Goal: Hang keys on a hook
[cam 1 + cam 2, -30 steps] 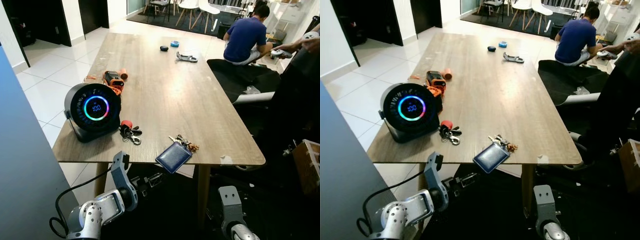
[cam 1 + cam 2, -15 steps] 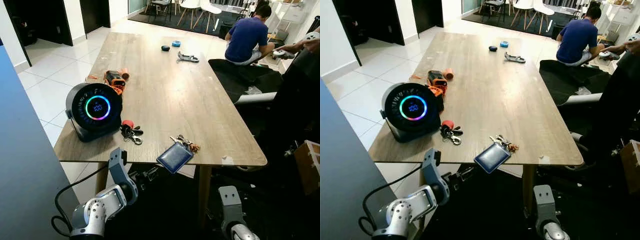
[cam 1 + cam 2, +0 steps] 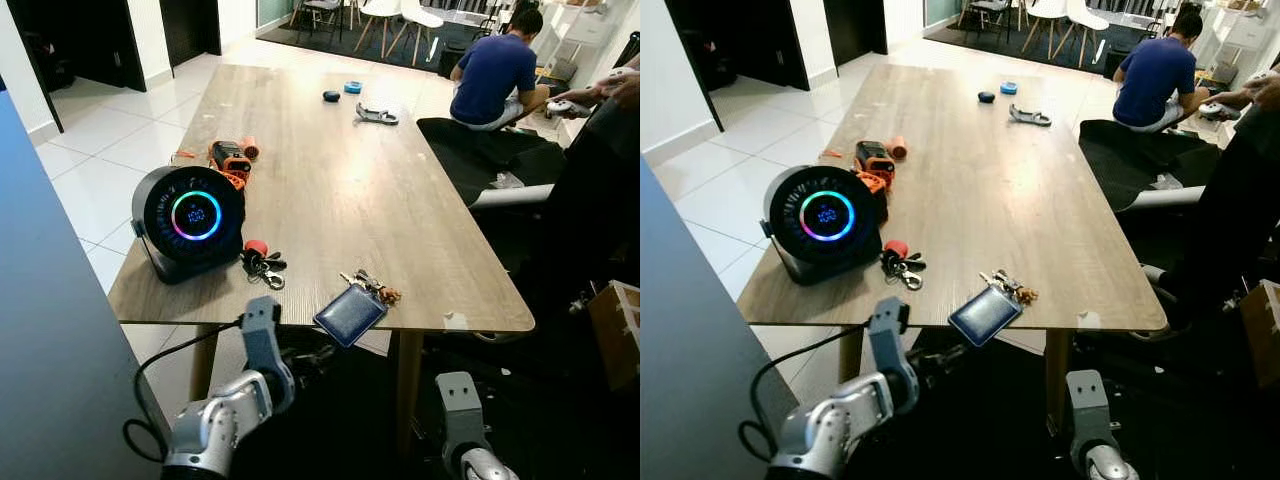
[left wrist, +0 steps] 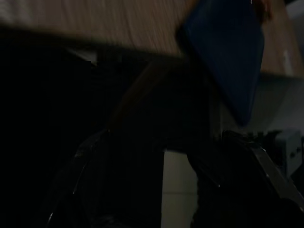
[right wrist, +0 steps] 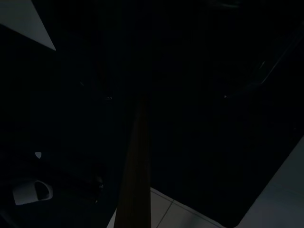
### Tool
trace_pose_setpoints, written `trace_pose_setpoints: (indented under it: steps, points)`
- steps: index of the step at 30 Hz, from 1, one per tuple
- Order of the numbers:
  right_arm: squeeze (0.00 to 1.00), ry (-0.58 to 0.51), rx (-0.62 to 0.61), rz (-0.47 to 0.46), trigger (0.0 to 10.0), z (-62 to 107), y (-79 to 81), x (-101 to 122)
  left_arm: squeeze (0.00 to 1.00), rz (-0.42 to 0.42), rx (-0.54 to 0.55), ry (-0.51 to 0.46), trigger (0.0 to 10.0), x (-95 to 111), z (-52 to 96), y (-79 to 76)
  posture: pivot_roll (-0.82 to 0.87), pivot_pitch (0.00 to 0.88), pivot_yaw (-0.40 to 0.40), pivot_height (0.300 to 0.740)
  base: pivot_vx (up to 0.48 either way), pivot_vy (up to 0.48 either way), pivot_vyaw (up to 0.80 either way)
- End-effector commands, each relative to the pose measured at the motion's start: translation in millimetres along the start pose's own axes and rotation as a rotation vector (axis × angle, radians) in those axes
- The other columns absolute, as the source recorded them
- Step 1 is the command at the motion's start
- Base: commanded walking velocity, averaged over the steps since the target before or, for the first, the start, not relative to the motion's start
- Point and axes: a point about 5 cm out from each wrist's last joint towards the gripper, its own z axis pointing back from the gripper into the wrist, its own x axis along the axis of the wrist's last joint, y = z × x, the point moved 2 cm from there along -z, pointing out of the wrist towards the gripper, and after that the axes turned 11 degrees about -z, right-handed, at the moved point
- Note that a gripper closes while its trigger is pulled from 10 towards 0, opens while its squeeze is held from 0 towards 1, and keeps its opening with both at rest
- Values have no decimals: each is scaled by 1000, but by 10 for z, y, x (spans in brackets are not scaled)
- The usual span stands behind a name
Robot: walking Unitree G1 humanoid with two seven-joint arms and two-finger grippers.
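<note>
A bunch of keys (image 3: 372,288) lies at the wooden table's (image 3: 330,190) near edge, joined to a blue leather pouch (image 3: 349,314) that juts over the edge. A second key bunch with a red fob (image 3: 260,266) lies beside the round black fan (image 3: 189,221). My left gripper (image 3: 312,357) is below the table edge, just under and left of the blue pouch, open and holding nothing. Its dark wrist view shows the pouch (image 4: 228,52) and the table edge (image 4: 95,23). My right arm (image 3: 456,410) hangs low beside the table leg.
An orange and black tool (image 3: 228,159), a metal clamp (image 3: 375,115) and small items lie farther along the table. A person in a blue shirt (image 3: 490,75) sits on the floor at the far right. A black chair (image 3: 560,200) stands to the right, and a grey-blue panel (image 3: 50,330) stands close on my left.
My left arm has swung to the right under the table edge, bringing its gripper closer beneath the blue pouch. The keys and the right arm have not moved.
</note>
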Motion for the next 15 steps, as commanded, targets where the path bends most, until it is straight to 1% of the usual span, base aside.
trace_pose_setpoints:
  steps: [1, 2, 3, 4, 6, 7, 8, 11, 12, 13, 14, 15]
  points:
    - [0, 37, -8, -1, 10000, 26, -13, -100, 0, 4, -24, 29, 10000, -60, -24, -40, 81, 119, -72, 740, 0, 0, 0]
    - [0, 37, -9, -1, 10000, 27, -17, -100, 0, -26, -35, 34, 10000, -46, -23, -38, 81, 118, -72, 740, 0, 0, 0]
    - [0, 37, -9, -1, 10000, 27, -17, -100, 0, -26, -35, 34, 10000, -46, -23, -38, 81, 118, -72, 740, 0, 0, 0]
    - [0, 37, -10, -1, 10000, 27, -21, -101, 0, -65, -45, 38, 10000, -37, -22, -34, 81, 118, -72, 740, 0, 0, 0]
    - [0, 38, -11, 0, 10000, 29, -26, -103, 0, -112, -51, 40, 10000, -14, -16, -5, 83, 117, -73, 740, 0, 0, 0]
    - [0, 39, -11, 0, 10000, 29, -28, -105, 0, -152, -52, 40, 10000, -2, -12, 16, 83, 117, -73, 740, 0, 0, 0]
    - [0, 39, -11, 0, 10000, 29, -28, -105, 0, -152, -52, 40, 10000, -2, -12, 16, 83, 117, -73, 740, 0, 0, 0]
    - [0, 41, -11, 1, 10000, 32, -26, -114, 0, -208, -60, 55, 10000, -29, 10, 42, 83, 114, -71, 740, 0, 0, 0]
    - [0, 41, -11, 0, 10000, 33, -24, -116, 0, -245, -63, 65, 10000, -45, 33, 68, 82, 112, -70, 740, 0, 0, 0]
    - [0, 41, -11, 0, 10000, 33, -24, -116, 0, -245, -63, 65, 10000, -45, 33, 68, 82, 112, -70, 740, 0, 0, 0]
    - [0, 41, -11, 0, 10000, 33, -23, -116, 0, -290, -62, 74, 10000, -54, 48, 91, 82, 112, -70, 740, 0, 0, 0]
    - [0, 41, -11, -1, 10000, 32, -21, -116, 0, -368, -64, 101, 10000, -90, 82, 139, 83, 111, -70, 740, 0, 0, 0]
